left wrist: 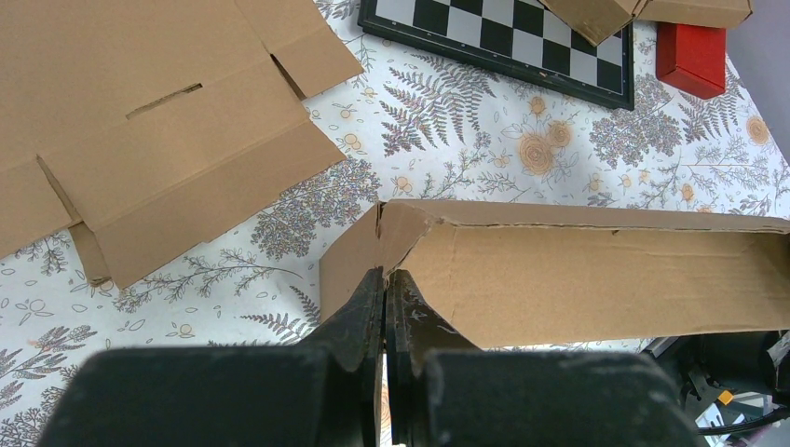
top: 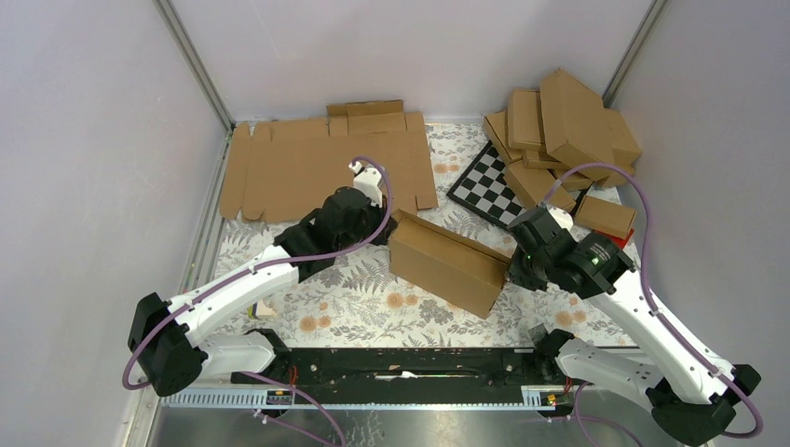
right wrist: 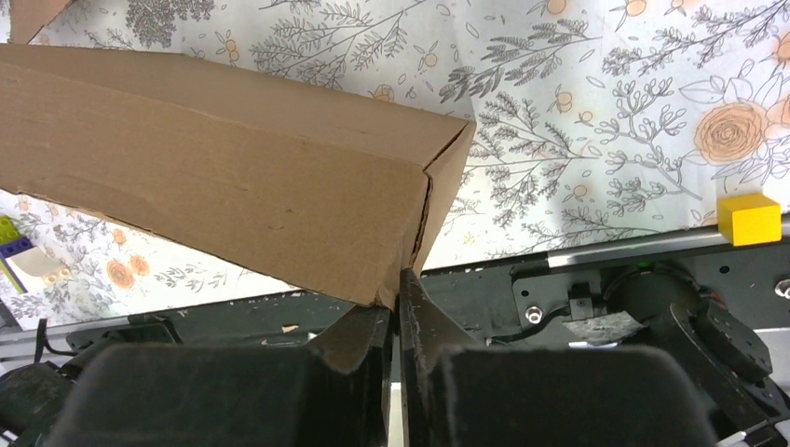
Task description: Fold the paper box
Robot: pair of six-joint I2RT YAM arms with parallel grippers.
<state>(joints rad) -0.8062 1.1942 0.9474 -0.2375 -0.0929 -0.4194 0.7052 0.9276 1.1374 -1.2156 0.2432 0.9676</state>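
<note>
Top external view shows the plain brown cardboard paper box (top: 445, 264) in the middle of the flowery tabletop (top: 354, 303), lying slanted between the two arms. It is long and low, with flat dull sides and sharp folded edges. The left tool (left wrist: 385, 275) has its fingers pressed together on the thin wall at the box's left corner, where the card bends and looks a bit torn. The right tool (right wrist: 399, 277) looks nearly closed on the bottom corner at the other end, and it seems to pinch the edge there. I think each arm grips one end so the box cannot slide and its walls do not flop open while it is folded. The card looks stiff but easy to crease. Behind it lies a big flat brown cardboard sheet (top: 317, 168) with slits and tabs, a black-and-white checkered board (top: 489, 186), and a pile of folded brown boxes (top: 564, 126).
</note>
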